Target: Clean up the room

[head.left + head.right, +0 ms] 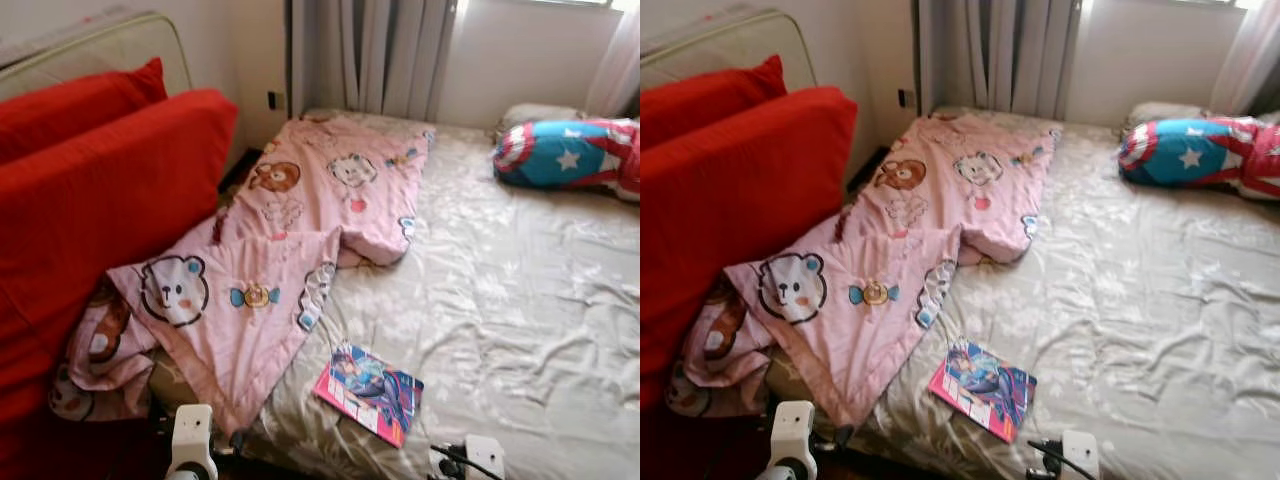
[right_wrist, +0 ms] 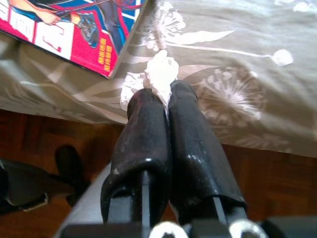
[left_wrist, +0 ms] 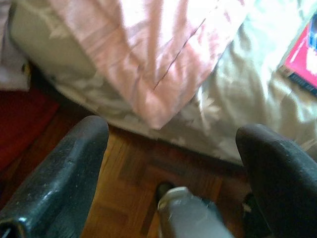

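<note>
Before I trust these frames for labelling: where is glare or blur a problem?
Eye views: window light washes out the curtain top. Left wrist view: pink blanket overexposed, fingers blurry. Right wrist view: sharp book, white wad glaring.

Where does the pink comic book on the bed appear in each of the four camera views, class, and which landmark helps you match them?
Left eye view: comic book lies near the bed's front edge, low centre.
Right eye view: same spot, beside the pink blanket's hanging corner.
Left wrist view: a red sliver at the frame's edge.
Right wrist view: a corner just beyond the right gripper.
Shared landmark: the floral bedsheet.
</note>
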Robot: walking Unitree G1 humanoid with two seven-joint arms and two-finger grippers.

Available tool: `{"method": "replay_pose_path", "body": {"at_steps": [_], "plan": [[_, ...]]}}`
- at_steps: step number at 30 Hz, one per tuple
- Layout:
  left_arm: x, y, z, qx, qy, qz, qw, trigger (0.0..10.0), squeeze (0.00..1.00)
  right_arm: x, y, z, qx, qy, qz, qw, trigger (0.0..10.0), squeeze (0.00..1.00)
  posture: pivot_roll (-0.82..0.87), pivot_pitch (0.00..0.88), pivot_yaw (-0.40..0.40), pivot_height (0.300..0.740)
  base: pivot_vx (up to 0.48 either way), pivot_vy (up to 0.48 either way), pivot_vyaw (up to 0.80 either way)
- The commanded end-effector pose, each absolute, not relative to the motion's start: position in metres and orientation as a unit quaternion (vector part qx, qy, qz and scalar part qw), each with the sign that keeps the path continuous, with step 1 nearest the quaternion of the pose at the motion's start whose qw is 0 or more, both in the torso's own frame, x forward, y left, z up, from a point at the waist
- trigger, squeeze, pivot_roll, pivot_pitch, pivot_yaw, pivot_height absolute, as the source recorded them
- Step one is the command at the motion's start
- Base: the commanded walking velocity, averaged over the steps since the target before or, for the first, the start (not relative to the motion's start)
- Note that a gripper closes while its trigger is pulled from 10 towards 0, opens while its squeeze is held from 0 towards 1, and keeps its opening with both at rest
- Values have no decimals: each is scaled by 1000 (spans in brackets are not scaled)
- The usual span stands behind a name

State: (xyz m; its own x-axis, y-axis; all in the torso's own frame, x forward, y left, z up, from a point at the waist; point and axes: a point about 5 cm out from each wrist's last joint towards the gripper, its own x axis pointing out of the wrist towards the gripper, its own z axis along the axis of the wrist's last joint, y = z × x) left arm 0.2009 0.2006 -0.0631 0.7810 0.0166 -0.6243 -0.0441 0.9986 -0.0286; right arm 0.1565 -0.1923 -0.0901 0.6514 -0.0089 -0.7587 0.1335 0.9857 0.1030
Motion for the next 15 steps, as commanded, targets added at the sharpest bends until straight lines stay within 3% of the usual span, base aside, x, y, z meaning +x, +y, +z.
{"method": "replay_pose_path", "body": {"at_steps": [1,7,9,15], "plan": [[194,204,-68,-26,353,32,935,10000,0,145,-196,-95,66,440,-45,894,10000,0,-65,0,-13,718,0,0,0],[194,210,-69,-34,363,46,930,10000,0,141,-205,-95,53,443,-52,893,10000,0,-65,0,-4,718,0,0,0],[195,210,-68,-35,361,46,931,10000,0,154,-186,-94,49,442,-40,895,10000,0,-66,0,2,718,0,0,666],[193,210,-70,-35,369,48,928,10000,0,154,-183,-95,52,448,-39,892,10000,0,-84,0,7,718,0,0,790]]}}
